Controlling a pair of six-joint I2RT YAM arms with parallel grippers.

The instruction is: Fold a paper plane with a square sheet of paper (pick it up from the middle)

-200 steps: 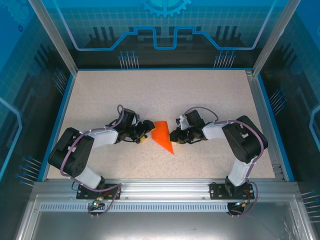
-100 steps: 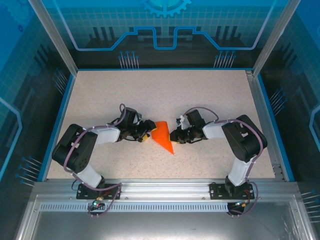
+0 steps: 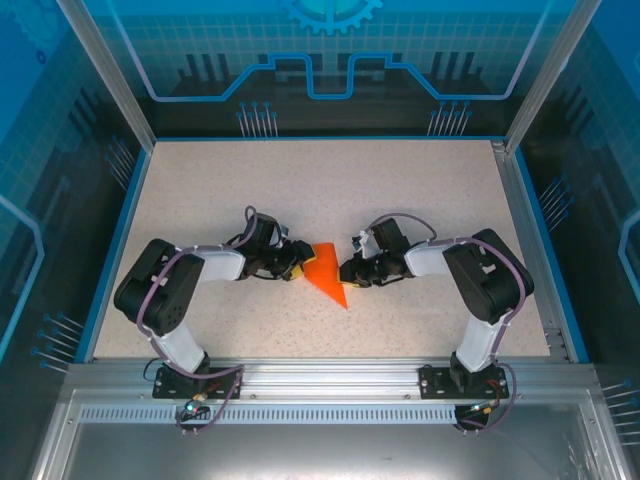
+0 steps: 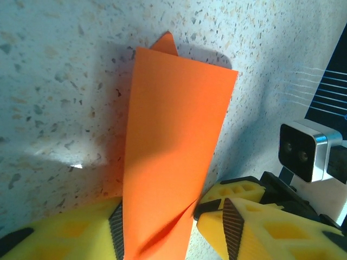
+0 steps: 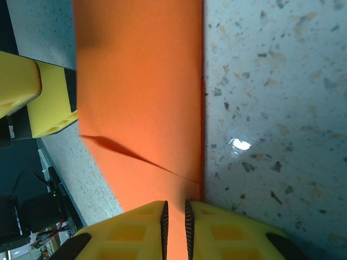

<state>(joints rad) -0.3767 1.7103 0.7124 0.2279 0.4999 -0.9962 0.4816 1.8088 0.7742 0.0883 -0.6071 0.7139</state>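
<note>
The paper (image 3: pixel 325 273), folded into an orange triangle with its tip pointing near, lies in the middle of the table (image 3: pixel 420 190). The right gripper (image 5: pixel 175 216) is at the paper's right edge, its pads slightly apart, not clamped on the sheet. The left gripper (image 4: pixel 162 230) straddles the left end, fingers apart, one pad touching the edge; whether it grips, I cannot tell.

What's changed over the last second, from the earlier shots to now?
The left gripper slid right onto the folded, pointed orange paper, jaws either side of its edge, not yet clamped. The right gripper stayed slightly open at the paper's other edge; paper unmoved.
</note>
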